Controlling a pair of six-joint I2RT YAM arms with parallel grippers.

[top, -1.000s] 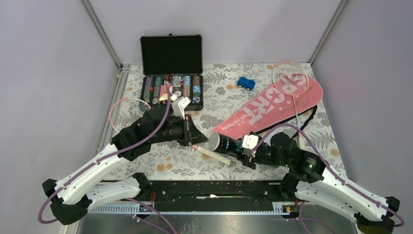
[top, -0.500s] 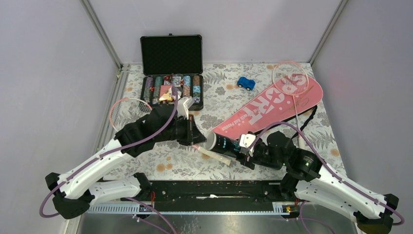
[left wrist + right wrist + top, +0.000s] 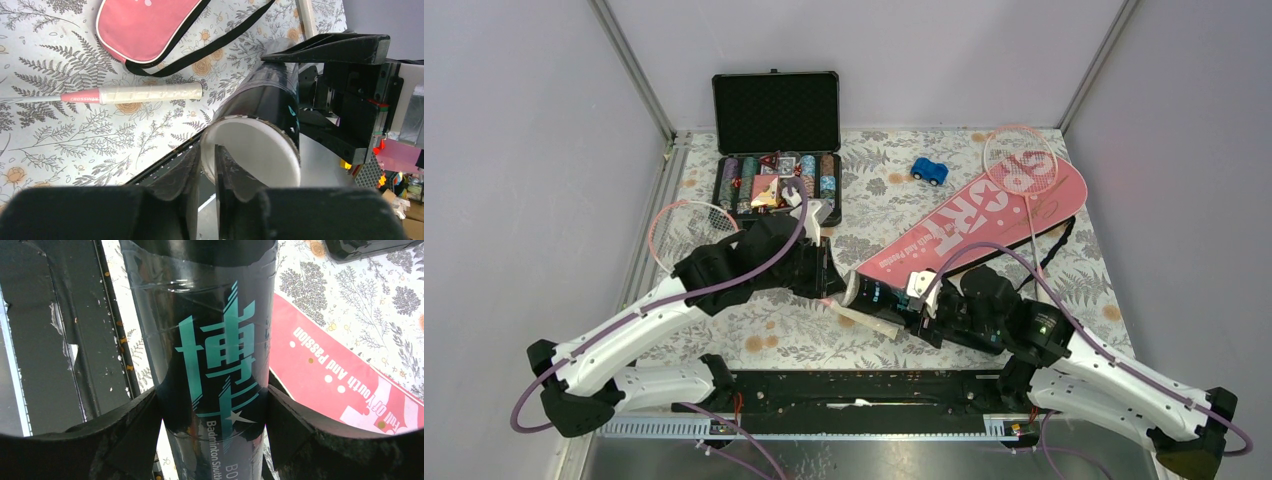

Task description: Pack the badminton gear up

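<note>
While the right pincer (image 3: 212, 412) clamps the black tube (image 3: 879, 296) around its teal-printed middle, one finger pressed to each side, the tube points slantwise with its open white mouth toward the left arm; I cannot tell whether it rests on the flowered tabletop (image 3: 884, 195) or hangs just above it. At that mouth sits the left pincer (image 3: 215, 155), its fingers a narrow slit apart right at the rim, and I cannot tell whether they pinch anything. Just behind the tube, reaching away to the far right, lies the pink "SPORT" cover (image 3: 984, 215) with one racket (image 3: 1021, 160) laid on its wide end. Left of the tube, past the left arm, shows the other racket (image 3: 686, 225). Far behind the tube stand the open poker chip case (image 3: 776, 185) and the blue toy car (image 3: 930, 171).
</note>
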